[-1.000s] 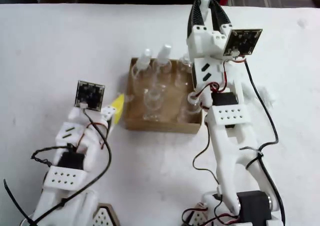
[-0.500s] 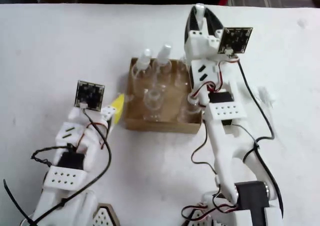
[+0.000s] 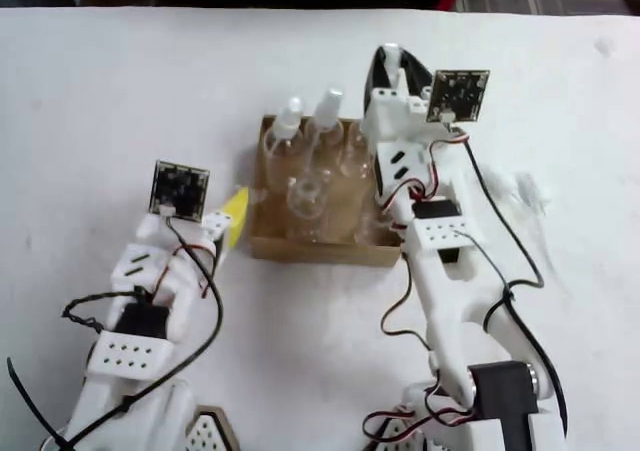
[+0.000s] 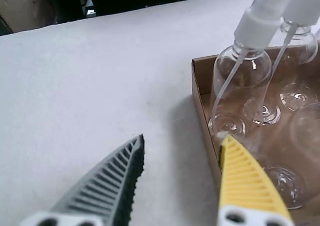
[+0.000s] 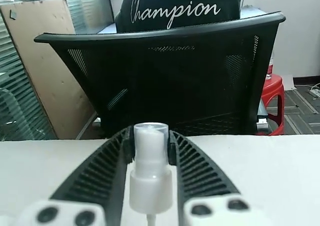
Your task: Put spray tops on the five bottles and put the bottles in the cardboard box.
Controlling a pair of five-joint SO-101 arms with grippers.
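Clamping a spray top (image 5: 150,178), the right gripper (image 5: 150,136) hangs past the far right corner of the cardboard box (image 3: 320,250); the left gripper (image 4: 182,138) gapes wide beside its left wall.

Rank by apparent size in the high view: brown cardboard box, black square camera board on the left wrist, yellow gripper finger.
1. brown cardboard box
2. black square camera board, likely raised nearer the camera
3. yellow gripper finger, partly hidden

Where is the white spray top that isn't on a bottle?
The spray top is pinched in the right arm's hand; in the high view it sits just beyond the far right corner of the cardboard box.
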